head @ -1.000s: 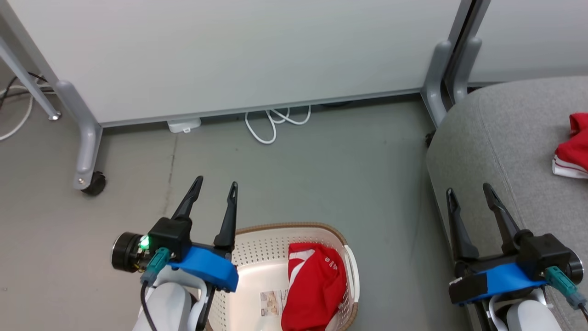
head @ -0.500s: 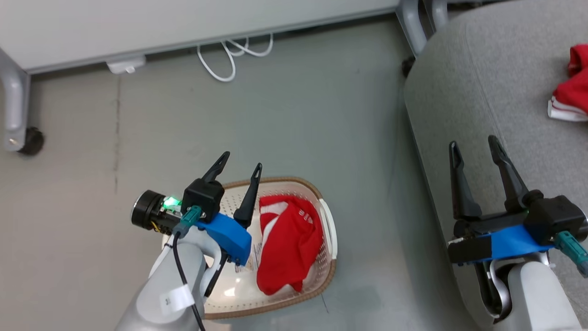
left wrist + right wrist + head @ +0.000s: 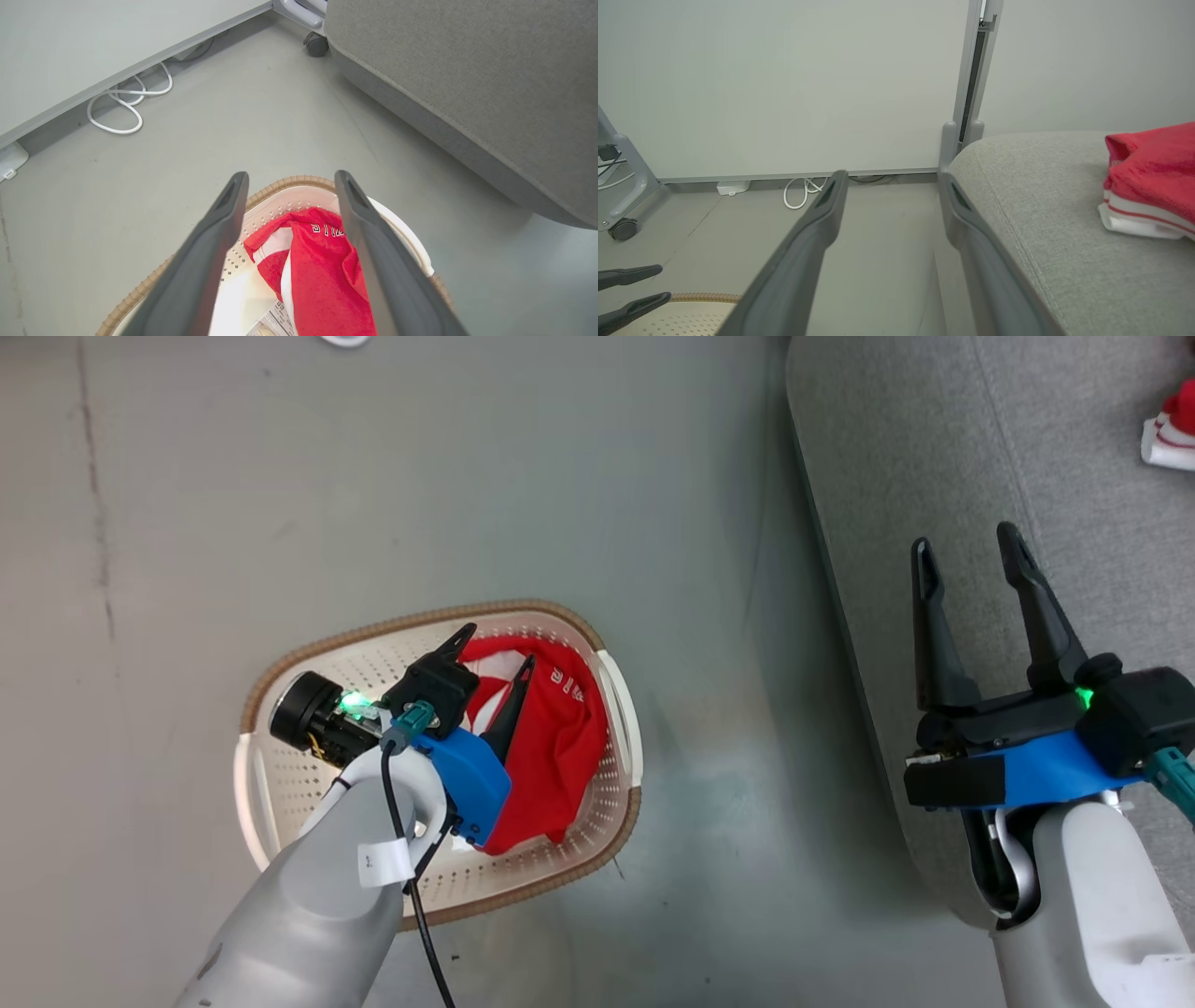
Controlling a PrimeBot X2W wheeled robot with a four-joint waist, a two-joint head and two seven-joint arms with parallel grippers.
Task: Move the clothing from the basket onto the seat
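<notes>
While the grey seat (image 3: 934, 448) takes up your right side with one red garment (image 3: 1148, 172) already lying on it, the second red garment (image 3: 560, 737) lies crumpled in the basket (image 3: 299, 784) on the floor, against the wall nearest the seat. Your left gripper (image 3: 496, 645) hangs over that heap, jaws parted and empty. Your right gripper (image 3: 965, 537) sits spread and empty above the seat's edge. Expect the fabric to be light, soft and limp, so it will likely drape and trail. I'd pinch a thick raised fold near the middle, below the white lettering (image 3: 327, 228), rather than a loose cuff, and lift high enough to clear the rim.
</notes>
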